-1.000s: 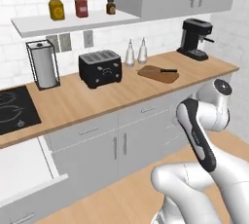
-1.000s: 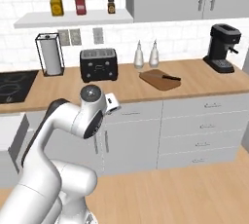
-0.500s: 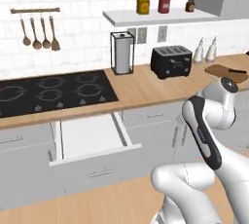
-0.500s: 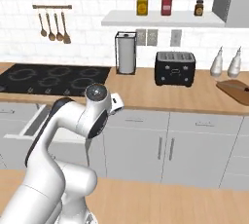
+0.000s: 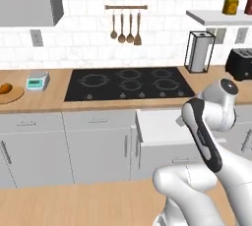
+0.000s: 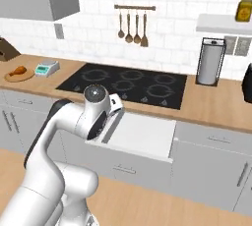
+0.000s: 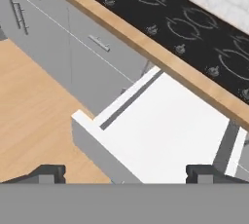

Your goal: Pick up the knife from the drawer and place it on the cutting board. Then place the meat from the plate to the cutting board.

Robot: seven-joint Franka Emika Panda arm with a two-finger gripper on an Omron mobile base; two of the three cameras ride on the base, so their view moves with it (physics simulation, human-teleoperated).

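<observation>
Overhead, arm folded at the elbow, end effector (image 7: 126, 173) spread wide and empty, above open drawer (image 7: 170, 135) beneath cooktop (image 7: 189, 28)

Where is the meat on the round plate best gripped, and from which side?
Take the meat across its thick part, from straight above: it lies flat on the low-rimmed plate, so a side approach would probably hit the rim. Its bone end is too small to make out.

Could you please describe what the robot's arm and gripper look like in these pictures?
The arm is glossy white with rounded, bulbous links, a black band along one link and a grey round cap at a joint. The gripper has two small dark grey, blocky finger tips. No cables are visible.
</observation>
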